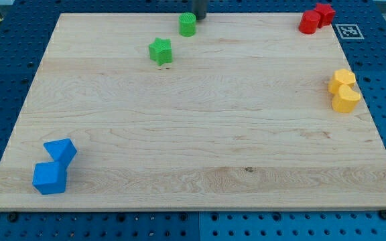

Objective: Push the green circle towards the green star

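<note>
The green circle [187,24] stands near the view's top edge of the wooden board [193,140], a little left of centre. The green star [160,51] lies below and to the left of it, a short gap apart. My tip [199,17] is at the view's top, just right of the green circle and very close to it; whether it touches is unclear. Only the rod's lower end shows.
Two red blocks [315,18] sit together at the top right corner. Two yellow blocks [344,90] sit at the right edge. Two blue blocks [54,167] sit at the bottom left corner. A tag marker [348,30] lies off the board's top right.
</note>
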